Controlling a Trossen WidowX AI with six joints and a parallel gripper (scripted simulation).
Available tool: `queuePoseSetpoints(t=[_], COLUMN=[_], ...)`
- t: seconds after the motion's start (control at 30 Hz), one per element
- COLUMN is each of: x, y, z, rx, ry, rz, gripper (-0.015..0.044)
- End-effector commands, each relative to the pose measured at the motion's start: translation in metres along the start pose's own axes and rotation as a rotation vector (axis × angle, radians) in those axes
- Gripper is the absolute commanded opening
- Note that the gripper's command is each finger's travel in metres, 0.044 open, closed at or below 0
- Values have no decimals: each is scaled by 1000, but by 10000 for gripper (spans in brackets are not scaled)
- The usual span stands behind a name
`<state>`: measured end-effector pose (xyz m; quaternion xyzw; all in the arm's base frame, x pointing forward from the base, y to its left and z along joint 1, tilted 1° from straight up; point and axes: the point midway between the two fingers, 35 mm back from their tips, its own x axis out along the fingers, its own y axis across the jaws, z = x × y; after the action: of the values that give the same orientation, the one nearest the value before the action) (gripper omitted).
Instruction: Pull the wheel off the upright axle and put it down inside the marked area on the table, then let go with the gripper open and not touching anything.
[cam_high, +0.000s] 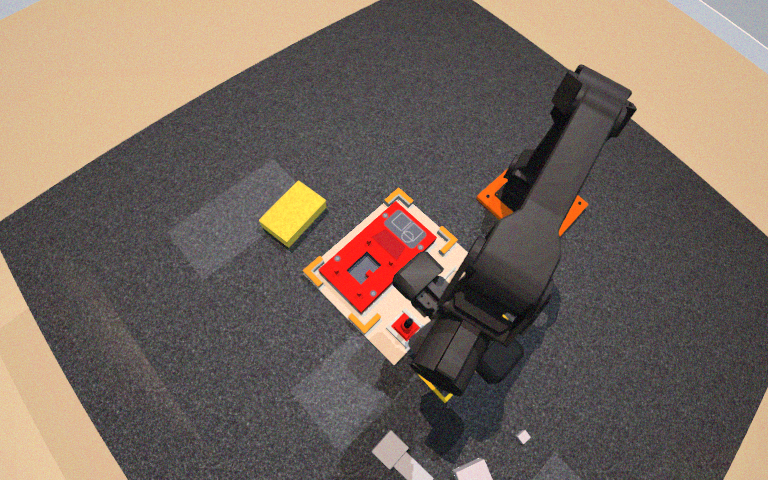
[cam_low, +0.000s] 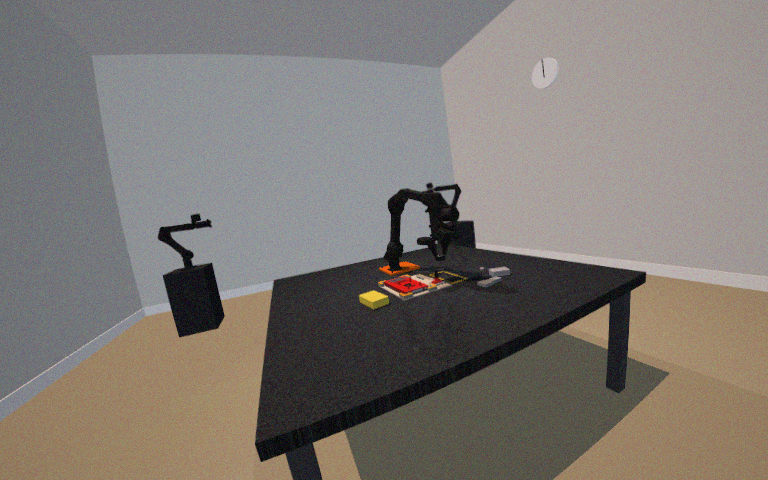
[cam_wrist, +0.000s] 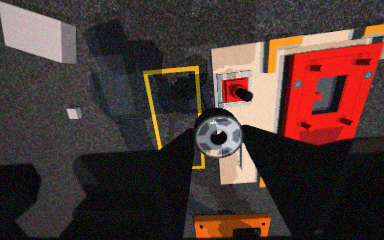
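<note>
My gripper (cam_wrist: 217, 131) is shut on the wheel (cam_wrist: 218, 136), a grey disc with a dark rim and a centre hole, held up in the air. The bare black axle (cam_wrist: 243, 94) (cam_high: 407, 322) stands on its small red base on the cream board (cam_wrist: 235, 59) (cam_high: 385, 345), up and right of the wheel in the wrist view. The marked area is a yellow outlined rectangle (cam_wrist: 153, 107) on the table, left of the board in the wrist view; the wheel hangs over its right edge. In the top view the arm (cam_high: 509, 266) hides the gripper, the wheel and most of the outline; one yellow corner (cam_high: 438, 392) shows.
A red plate (cam_high: 373, 257) (cam_wrist: 325, 90) with orange corner brackets lies on the board. A yellow block (cam_high: 292, 212) (cam_low: 373, 298) lies to its left. Pale grey blocks (cam_high: 390, 448) (cam_wrist: 35, 32) and a small cube (cam_high: 523, 436) (cam_wrist: 74, 113) lie near the table's front. The orange arm base (cam_high: 492, 198) (cam_wrist: 232, 225) is behind.
</note>
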<state>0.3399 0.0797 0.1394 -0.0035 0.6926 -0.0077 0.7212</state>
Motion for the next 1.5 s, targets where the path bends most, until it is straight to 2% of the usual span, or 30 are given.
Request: queuePoseSetpoints(t=[0.0, 0.4, 0.87, 1.47], x=[1, -2, 20, 101], y=[12, 51, 54, 54], z=[-9, -37, -39, -40], rx=[5, 2, 2, 2], ry=[7, 8, 8, 8], rz=[1, 6, 6, 6], gripper=[0, 0, 0, 0])
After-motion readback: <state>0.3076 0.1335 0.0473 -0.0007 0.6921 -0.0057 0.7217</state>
